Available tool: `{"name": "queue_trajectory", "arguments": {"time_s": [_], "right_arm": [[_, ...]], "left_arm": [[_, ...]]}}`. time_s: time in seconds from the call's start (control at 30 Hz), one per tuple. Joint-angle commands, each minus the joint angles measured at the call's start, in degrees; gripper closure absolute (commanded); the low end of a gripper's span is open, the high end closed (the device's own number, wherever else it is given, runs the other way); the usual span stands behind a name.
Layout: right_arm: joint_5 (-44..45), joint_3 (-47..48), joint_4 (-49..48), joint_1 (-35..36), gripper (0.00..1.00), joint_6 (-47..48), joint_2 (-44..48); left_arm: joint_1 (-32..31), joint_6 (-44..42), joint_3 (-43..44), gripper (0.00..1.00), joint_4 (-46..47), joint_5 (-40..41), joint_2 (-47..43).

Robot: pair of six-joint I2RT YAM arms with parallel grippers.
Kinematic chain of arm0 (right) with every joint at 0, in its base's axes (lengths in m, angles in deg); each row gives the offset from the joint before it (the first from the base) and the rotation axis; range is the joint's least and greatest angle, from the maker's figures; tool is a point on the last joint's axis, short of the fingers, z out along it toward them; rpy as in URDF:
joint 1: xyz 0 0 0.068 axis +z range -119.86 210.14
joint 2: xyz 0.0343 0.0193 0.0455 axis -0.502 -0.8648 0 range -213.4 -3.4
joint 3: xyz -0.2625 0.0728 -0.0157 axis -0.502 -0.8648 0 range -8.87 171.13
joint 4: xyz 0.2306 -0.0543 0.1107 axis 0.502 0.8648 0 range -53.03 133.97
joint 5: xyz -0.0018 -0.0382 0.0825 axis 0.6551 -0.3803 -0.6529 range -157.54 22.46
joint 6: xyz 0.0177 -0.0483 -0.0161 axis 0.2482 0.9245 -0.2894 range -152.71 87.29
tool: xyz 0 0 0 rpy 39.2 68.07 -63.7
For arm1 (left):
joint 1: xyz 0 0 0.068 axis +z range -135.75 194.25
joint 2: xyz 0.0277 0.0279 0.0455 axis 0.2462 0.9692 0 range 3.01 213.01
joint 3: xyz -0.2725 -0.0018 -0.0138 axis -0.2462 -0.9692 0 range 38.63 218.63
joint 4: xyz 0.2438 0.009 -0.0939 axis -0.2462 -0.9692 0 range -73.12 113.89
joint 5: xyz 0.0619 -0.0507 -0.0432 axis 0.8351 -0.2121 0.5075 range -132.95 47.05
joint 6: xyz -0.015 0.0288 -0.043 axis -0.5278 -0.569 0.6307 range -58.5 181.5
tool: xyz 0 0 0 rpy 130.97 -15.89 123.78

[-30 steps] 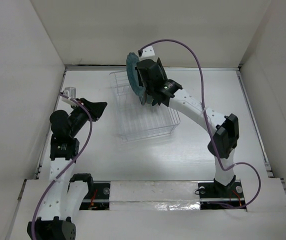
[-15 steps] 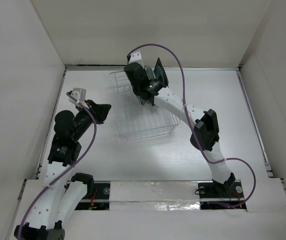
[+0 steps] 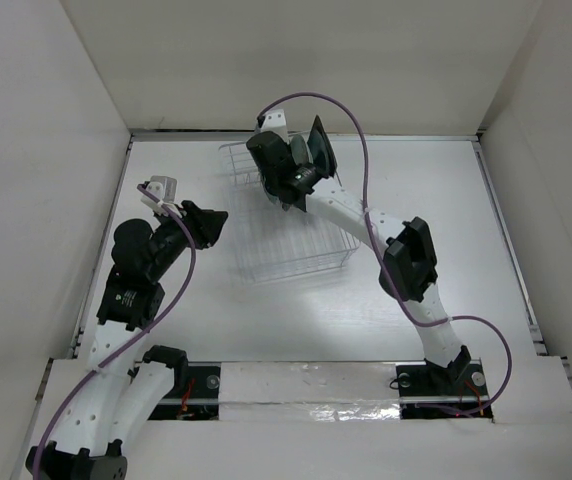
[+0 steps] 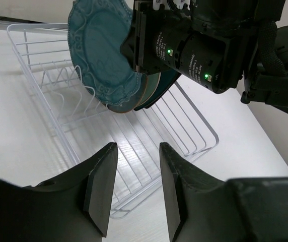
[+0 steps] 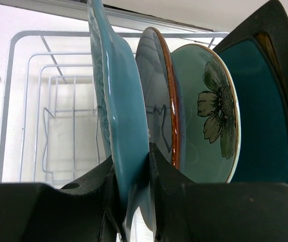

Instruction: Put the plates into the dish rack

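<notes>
My right gripper [image 5: 131, 186] is shut on the rim of the small scalloped teal plate [image 5: 116, 101], which stands on edge over the back end of the clear wire dish rack [image 3: 291, 245]. Just right of it stand a grey-teal round plate [image 5: 156, 85], a pale green floral plate [image 5: 209, 111] and a square dark teal plate [image 5: 257, 111]. In the left wrist view the scalloped plate [image 4: 101, 60] hangs above the rack's ribs [image 4: 134, 151]. My left gripper [image 4: 134, 186] is open and holds nothing, left of the rack [image 3: 214, 222].
White walls box in the table on three sides. The right arm's elbow [image 3: 408, 258] arches over the table right of the rack. Purple cables loop above both arms.
The right arm has lowered the scalloped plate toward the rack's rear slots. The left gripper has edged toward the rack and its jaws have opened wider.
</notes>
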Motion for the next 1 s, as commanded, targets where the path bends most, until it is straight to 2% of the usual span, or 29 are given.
{"name": "queue_trajectory", "arguments": {"time_s": [0.0, 0.17, 0.43, 0.57, 0.7, 0.77, 0.83, 0.97], "right_arm": [[-2.04, -0.77, -7.63, 0.55, 1.00, -3.49, 1.27], [-4.06, -3.41, -8.95, 0.55, 1.00, -5.60, 1.09], [-5.47, -4.38, -9.83, 0.55, 0.94, -6.75, 0.83], [-5.47, -4.55, -10.09, 1.07, 0.83, -6.66, 0.56], [-5.12, -7.62, -12.11, 1.60, 0.77, -6.75, 1.79], [-4.95, -9.47, -14.57, 1.60, 0.69, -6.57, 3.02], [-5.12, -10.70, -15.63, 1.60, 0.68, -6.84, 3.46], [-4.86, -9.75, -15.20, 2.65, 0.53, -5.87, 3.20]], "left_arm": [[-0.12, -0.78, 1.86, 0.64, 1.85, 0.04, -0.62], [-0.12, -0.70, 1.86, 0.56, 1.67, 0.92, -0.27], [-0.12, -0.52, 1.60, 0.52, 1.67, 1.71, -0.18], [-0.12, -0.52, 1.69, 0.52, 1.76, 2.42, -0.18], [-0.12, -0.52, 1.60, 0.51, 1.76, 2.68, -0.27], [-0.12, -0.61, 1.69, 0.51, 1.85, 3.12, -0.09], [-0.12, -0.52, 1.60, 0.51, 1.59, 2.86, 0.17], [-0.12, -0.61, 1.60, 0.51, 1.67, 3.73, 0.08]]}}
